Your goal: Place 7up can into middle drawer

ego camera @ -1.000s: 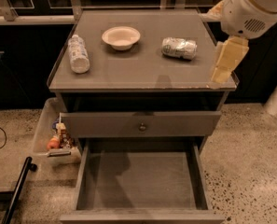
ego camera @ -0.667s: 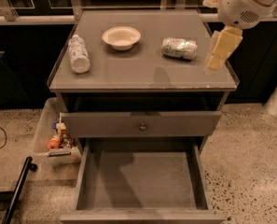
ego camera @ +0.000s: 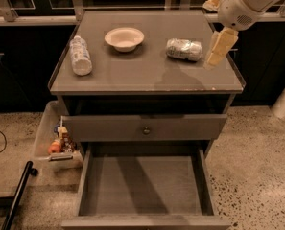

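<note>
One 7up can (ego camera: pixel 184 49) lies beside one hand (ego camera: pixel 219 48).

White rounded arm (ego camera: pixel 250 1), vent-slotted, ends in cream tool (ego camera: pixel 214 56) at upper right.

On the desk (ego camera: pixel 147 78), the bottle (ego camera: pixel 80 55) is laid left, the bowl (ego camera: pixel 124 38) behind centre, the can (ego camera: pixel 184 49) right. The gripper (ego camera: pixel 219 48) is held just right of the can. The middle drawer (ego camera: pixel 144 186) is seen below, in front.

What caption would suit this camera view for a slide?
Gripper hovers beside the 7up can lying on the cabinet top; middle drawer open below.
</note>
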`<action>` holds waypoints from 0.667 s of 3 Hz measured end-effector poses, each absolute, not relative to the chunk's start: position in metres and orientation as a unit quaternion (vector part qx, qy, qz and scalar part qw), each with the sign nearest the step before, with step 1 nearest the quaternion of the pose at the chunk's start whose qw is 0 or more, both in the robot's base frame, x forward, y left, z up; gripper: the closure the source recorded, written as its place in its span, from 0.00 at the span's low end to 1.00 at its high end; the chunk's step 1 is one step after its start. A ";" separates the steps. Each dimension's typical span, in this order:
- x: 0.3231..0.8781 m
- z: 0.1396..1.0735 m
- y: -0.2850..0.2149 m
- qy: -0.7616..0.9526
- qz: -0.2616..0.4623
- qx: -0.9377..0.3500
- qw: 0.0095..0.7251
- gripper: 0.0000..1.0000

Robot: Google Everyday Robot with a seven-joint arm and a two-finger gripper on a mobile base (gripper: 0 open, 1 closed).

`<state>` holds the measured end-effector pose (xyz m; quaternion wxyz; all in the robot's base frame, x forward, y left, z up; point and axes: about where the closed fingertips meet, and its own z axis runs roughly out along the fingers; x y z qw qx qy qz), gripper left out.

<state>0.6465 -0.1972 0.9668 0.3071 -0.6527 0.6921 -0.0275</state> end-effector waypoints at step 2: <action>0.669 0.947 -0.201 0.717 -0.005 -0.609 0.338 0.00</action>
